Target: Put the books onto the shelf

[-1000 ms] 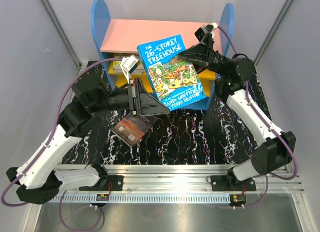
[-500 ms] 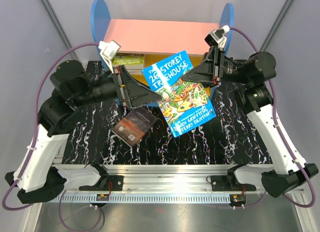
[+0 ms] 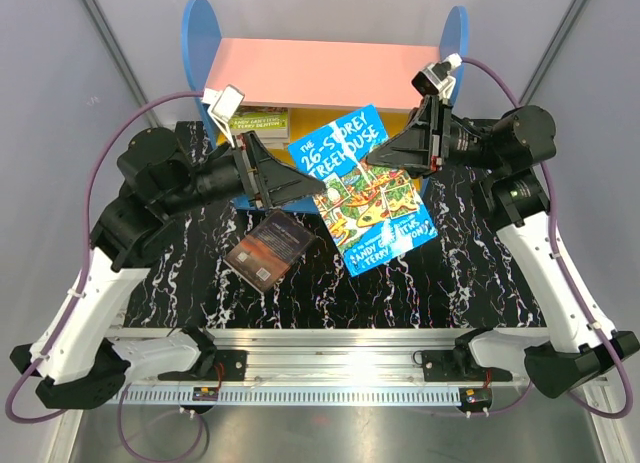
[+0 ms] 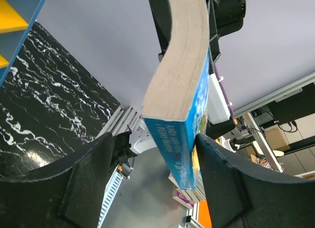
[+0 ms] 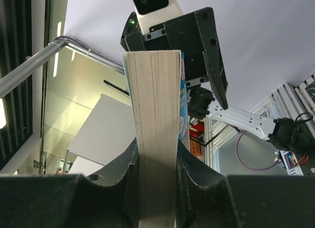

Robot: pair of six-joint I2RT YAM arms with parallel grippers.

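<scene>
The blue book [image 3: 365,188] is now lower & more to the right in the top view, further from the shelf [image 3: 310,68]. R gripper [image 3: 371,160], loose before, now pinches its right edge. L gripper [image 3: 322,186] has let go; jaws stand wide by the book's left side.

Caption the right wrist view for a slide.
Right gripper clamps the blue-covered book by its page edge.

Black marble-look tabletop w/ white veins [image 3: 480,273]. Pale grey panel walls [image 3: 60,103] both sides. Silver aluminium rail [image 3: 340,345] along near edge, dull metal sheet [image 3: 330,428] below. Bright strip light [image 5: 2,114] overhead.
</scene>
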